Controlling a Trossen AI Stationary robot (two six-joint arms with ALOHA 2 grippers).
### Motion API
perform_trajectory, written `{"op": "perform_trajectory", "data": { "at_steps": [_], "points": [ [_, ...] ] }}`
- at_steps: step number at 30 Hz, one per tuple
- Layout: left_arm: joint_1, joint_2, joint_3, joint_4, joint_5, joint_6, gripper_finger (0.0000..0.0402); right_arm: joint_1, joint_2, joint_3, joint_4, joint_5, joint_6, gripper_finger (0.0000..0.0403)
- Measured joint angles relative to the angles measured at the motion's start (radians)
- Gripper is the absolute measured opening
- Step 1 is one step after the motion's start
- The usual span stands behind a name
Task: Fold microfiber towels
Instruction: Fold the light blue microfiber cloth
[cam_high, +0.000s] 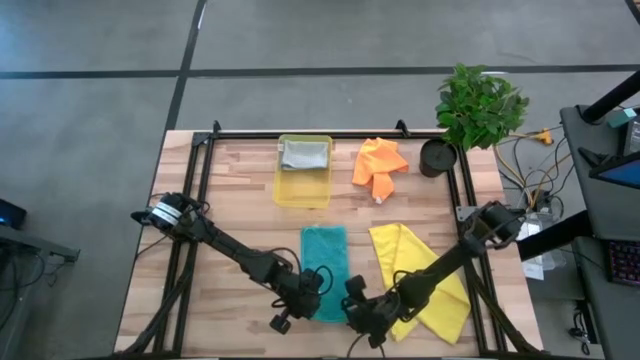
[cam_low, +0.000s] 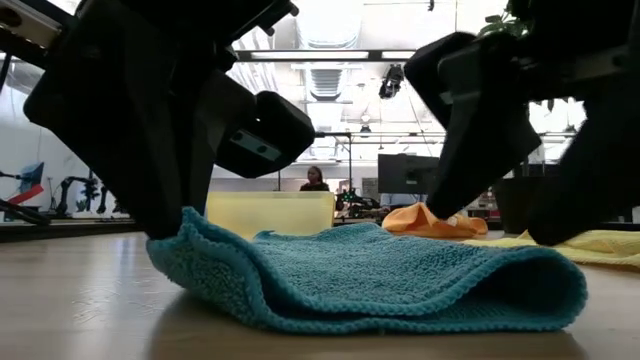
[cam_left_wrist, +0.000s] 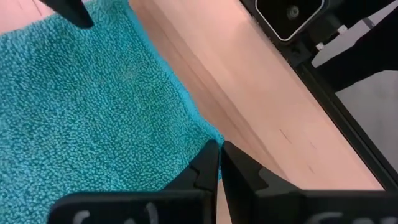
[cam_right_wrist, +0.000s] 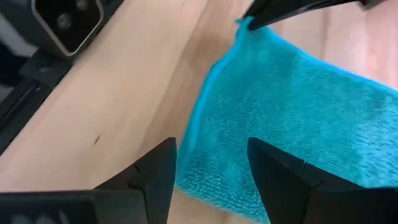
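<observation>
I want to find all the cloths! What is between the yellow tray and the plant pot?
From above, the orange towel lies crumpled on the table between the yellow tray and the dark plant pot.

A: What lies nearest the front edge?
B: One towel (cam_high: 324, 258), folded double, left gripper (cam_high: 305, 296) at its left corner, right gripper (cam_high: 357, 311) just beside its right corner. A second towel (cam_high: 432, 285) lies to its right, under the right arm.
A: And behind?
B: A tray (cam_high: 303, 188) with a cloth (cam_high: 304, 154) in it; right of that a crumpled towel (cam_high: 379, 164), then a plant pot (cam_high: 437, 157).
</observation>
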Motion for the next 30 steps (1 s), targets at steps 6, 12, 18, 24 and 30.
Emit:
{"op": "perform_trajectory", "data": {
  "at_steps": [6, 12, 18, 24, 30],
  "points": [
    [0.001, 0.000, 0.000, -0.005, 0.000, 0.000, 0.0000, -0.017, 0.000, -0.025, -0.002, -0.114, -0.030, 0.0187],
    [0.002, 0.000, -0.003, -0.005, 0.000, 0.000, 0.0000, -0.012, 0.000, -0.059, -0.003, -0.119, -0.030, 0.0180],
    [0.002, 0.000, -0.003, -0.005, 0.000, 0.000, 0.0000, -0.012, 0.000, -0.063, 0.000, -0.118, -0.033, 0.0172],
    [0.003, 0.000, -0.004, -0.005, -0.001, 0.000, 0.0000, -0.011, 0.014, -0.061, 0.009, -0.112, -0.027, 0.0137],
    [0.003, 0.000, -0.005, -0.006, -0.003, -0.020, 0.0000, -0.004, 0.064, -0.015, 0.017, -0.109, 0.033, 0.0044]
  ]
}}
